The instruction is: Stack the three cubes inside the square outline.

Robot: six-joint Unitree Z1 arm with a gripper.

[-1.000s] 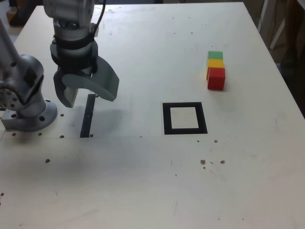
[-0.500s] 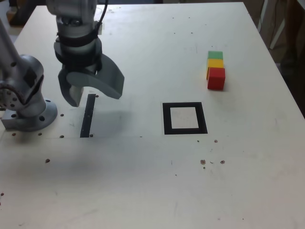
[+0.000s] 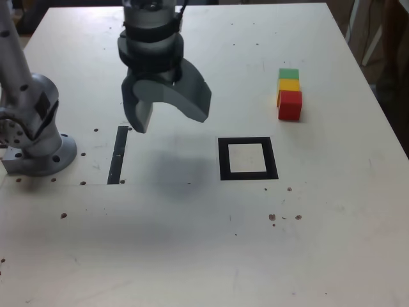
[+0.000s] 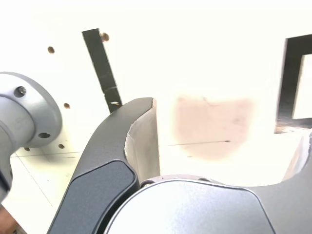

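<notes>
One gripper (image 3: 171,121), jaws spread wide – three cubes well off to its right
Exterior view, left to right: base (image 3: 39,150), black strip (image 3: 118,155), gripper above the table (image 3: 153,217), square (image 3: 248,172), cubes (image 3: 289,96) beyond it – their row running away from the camera, red nearest.

The Z1 arm (image 3: 150,25) extends from its round base (image 3: 39,153) at the exterior view's left. Gripper (image 3: 167,121) observed above the tabletop (image 3: 192,224), pointing downward, raised clear of the surface. Jaws stand wide open, nothing between them.
</notes>
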